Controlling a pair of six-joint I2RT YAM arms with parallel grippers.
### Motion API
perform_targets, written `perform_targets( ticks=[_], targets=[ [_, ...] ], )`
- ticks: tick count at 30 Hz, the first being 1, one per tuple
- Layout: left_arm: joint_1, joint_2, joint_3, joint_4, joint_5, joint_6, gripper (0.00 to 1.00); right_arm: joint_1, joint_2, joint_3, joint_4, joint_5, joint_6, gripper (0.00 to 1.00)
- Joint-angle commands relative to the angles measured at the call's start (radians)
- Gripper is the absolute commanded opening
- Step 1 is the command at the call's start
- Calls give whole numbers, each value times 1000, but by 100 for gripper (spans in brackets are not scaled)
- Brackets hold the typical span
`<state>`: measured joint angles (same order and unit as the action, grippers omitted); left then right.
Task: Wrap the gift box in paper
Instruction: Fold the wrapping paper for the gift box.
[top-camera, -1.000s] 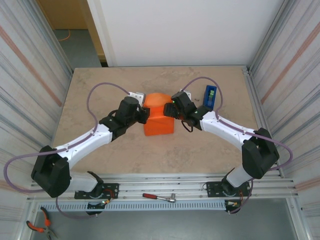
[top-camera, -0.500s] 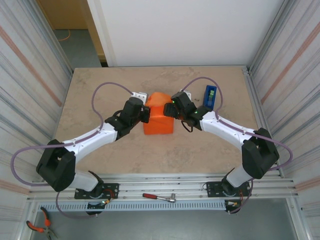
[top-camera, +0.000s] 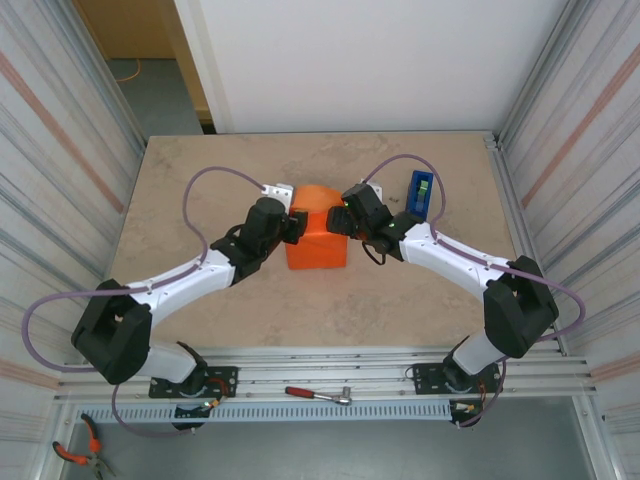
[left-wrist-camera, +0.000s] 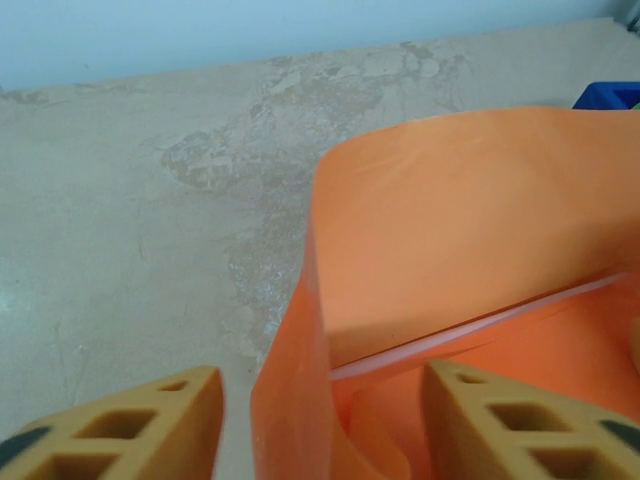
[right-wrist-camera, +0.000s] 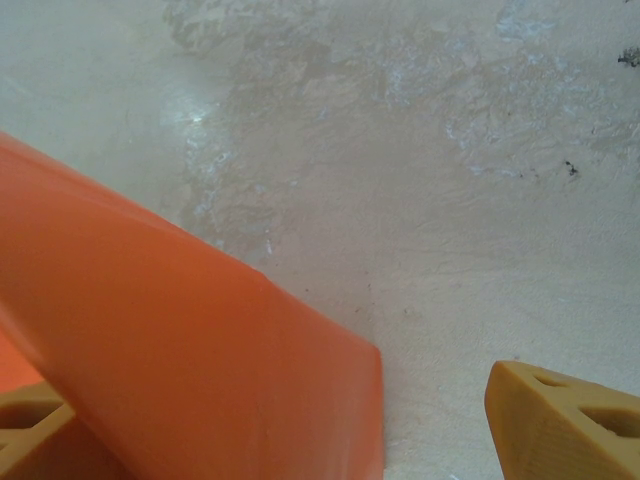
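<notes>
Grippers first: left gripper (left-wrist-camera: 320, 425) has jaws apart, straddling the paper's upright edge w/o pinching it. Right gripper (right-wrist-camera: 300, 420) is also released, flap betw its fingers, one finger over bare tabletop (right-wrist-camera: 450, 200). Paper (top-camera: 318, 238) sits mid-frame in top view, humped over what I take to be the gift box; box itself hidden. Step looks like closing a side flap. Regrip near flap edge, pull low & taut across hump, pin opp side w/ other gripper so bundle won't slide. Long axis runs top-bottom of top view, domed end toward upper frame.
</notes>
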<state>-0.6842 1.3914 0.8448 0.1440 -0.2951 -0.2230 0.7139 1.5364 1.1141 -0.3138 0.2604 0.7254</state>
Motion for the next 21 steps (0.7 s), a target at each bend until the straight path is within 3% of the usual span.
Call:
perform_targets(
  ticks=[1,10,21],
  targets=[
    [-16,-32,-39,111,5,10,61,6,22,-28,-122,-35,-10,84],
    [-23,43,-30,107,-68,-7,61,-2,5,-2,-128,-92,-24,85],
    [-39,77,-28,60,-176,-22,49,-4,-83,122,-214,-120,-6,99]
  ],
)
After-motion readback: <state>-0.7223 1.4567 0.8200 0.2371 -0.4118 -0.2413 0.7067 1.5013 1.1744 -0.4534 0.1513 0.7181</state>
